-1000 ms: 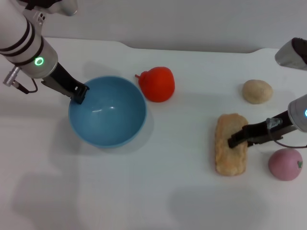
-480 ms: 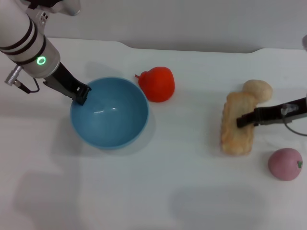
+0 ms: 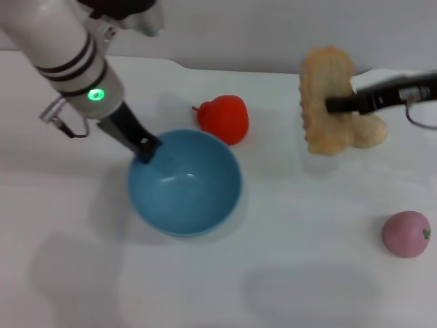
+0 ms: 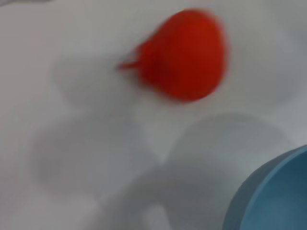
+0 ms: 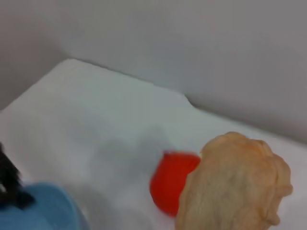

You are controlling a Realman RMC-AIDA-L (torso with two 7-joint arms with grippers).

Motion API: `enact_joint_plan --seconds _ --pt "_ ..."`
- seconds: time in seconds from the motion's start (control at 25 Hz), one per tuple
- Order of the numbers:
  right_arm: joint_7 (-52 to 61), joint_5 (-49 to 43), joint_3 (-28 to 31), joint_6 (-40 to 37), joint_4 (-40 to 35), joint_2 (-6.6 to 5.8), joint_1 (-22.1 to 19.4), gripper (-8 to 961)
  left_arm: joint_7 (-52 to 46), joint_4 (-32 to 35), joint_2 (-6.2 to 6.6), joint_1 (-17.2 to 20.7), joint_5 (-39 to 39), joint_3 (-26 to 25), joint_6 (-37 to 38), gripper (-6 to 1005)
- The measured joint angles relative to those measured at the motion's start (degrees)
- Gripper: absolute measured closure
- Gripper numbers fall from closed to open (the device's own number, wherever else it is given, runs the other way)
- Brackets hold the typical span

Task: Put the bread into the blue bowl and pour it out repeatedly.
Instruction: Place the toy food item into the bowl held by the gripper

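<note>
**Bread held in the air, bowl gripped at its rim**

Bread (image 3: 328, 101) is a long, flat golden-tan slab with a rough, ridged, crusty edge. It hangs upright above the counter (image 3: 287, 273), clear of the surface, on the robot's right side. The right claw (image 3: 334, 104) is clamped on it from the side, its dark fingers pressed against the slab's middle. In the right wrist view the bread (image 5: 235, 184) fills the near corner, pale and lumpy.

The blue bowl (image 3: 184, 183) is round, glossy and light blue, sitting on the counter well apart from the bread. The left claw (image 3: 146, 148) is closed on the bowl's rim on the side nearest the left arm.

A red pear-shaped fruit (image 3: 224, 119) lies just beyond the bowl. A small beige ball (image 3: 372, 132) is partly hidden behind the bread. A pink fruit (image 3: 407, 234) rests near the counter's right edge.
</note>
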Motion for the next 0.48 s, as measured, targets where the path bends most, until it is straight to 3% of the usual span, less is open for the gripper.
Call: enact_joint_plan --seconds 0.2,0.48 --pt "-3.51 6.35 -10.56 4.94 -5.01 0.08 1.08 691 -0.41 -3.84 -0.28 -2.67 -3.5 4.85 -0.93 995" --pt "-4.34 8.85 -17.1 5.01 -5.31 0.08 1.67 730 -0.48 -8.75 -0.26 -4.45 -6.53 4.98 -2.64 994"
